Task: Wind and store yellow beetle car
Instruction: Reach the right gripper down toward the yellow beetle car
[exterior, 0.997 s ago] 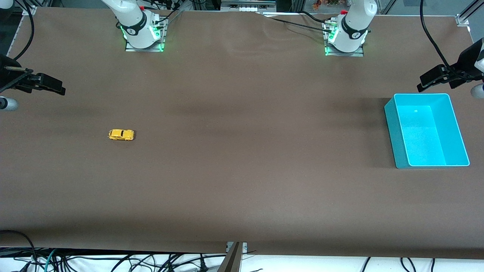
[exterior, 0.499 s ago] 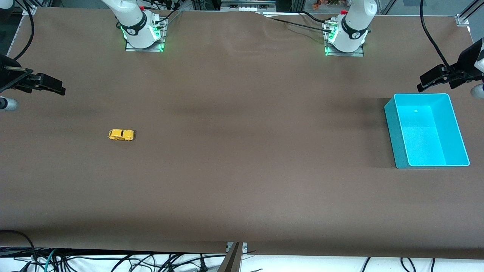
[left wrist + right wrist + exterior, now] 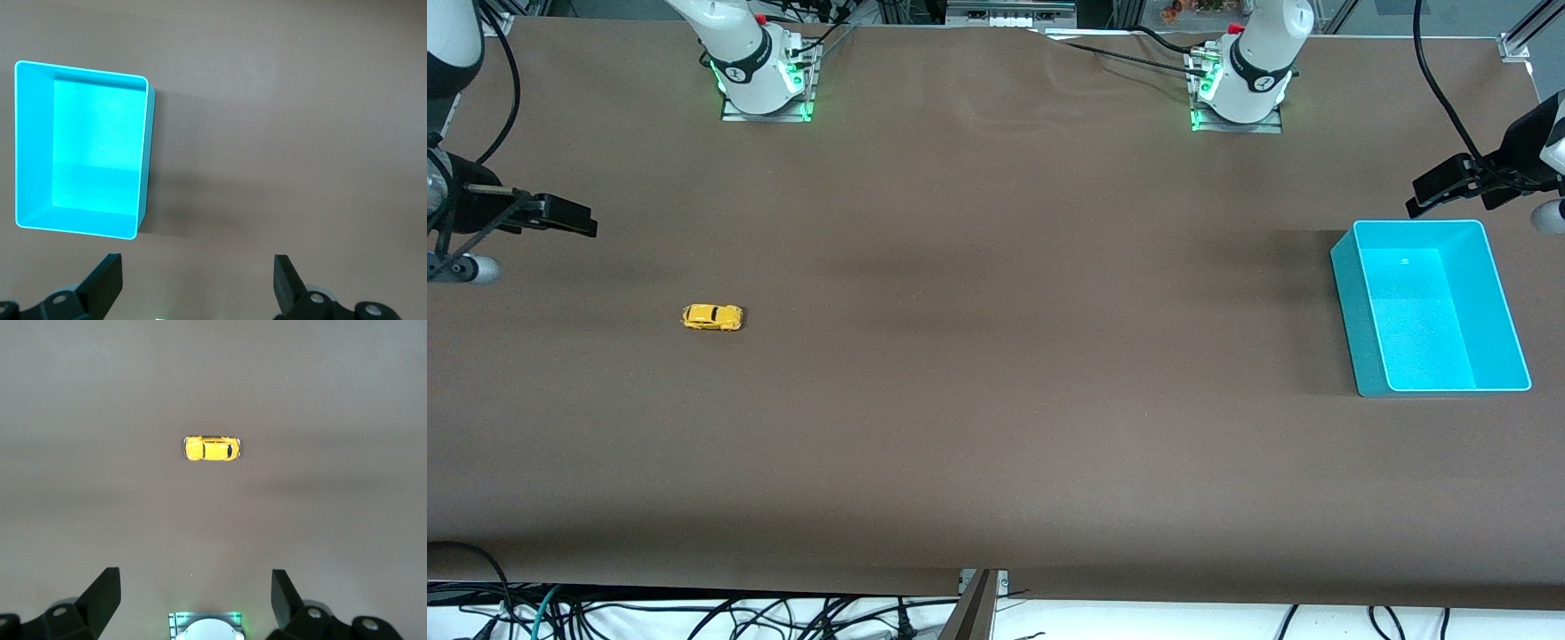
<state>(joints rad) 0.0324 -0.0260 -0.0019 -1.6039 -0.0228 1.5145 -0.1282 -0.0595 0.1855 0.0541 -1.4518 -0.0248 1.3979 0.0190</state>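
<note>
The yellow beetle car (image 3: 712, 317) stands on its wheels on the brown table, toward the right arm's end. In the right wrist view the car (image 3: 211, 448) lies well apart from my right gripper (image 3: 193, 577), whose fingers are open and hold nothing. That right gripper (image 3: 574, 219) hangs high over the table's edge at its own end. My left gripper (image 3: 1427, 194) hovers over the table just by the turquoise bin (image 3: 1352, 311). It is open too (image 3: 198, 260), with nothing between its fingers, and the bin (image 3: 143, 153) under it holds nothing.
The two arm bases (image 3: 763, 84) (image 3: 1240, 93) with green lights stand along the table's edge farthest from the front camera. Cables (image 3: 694, 613) hang below the near edge. Wide brown tabletop (image 3: 1032, 338) lies between car and bin.
My right gripper has shifted a little inward over the table, toward the car. The left gripper, car and bin have not moved.
</note>
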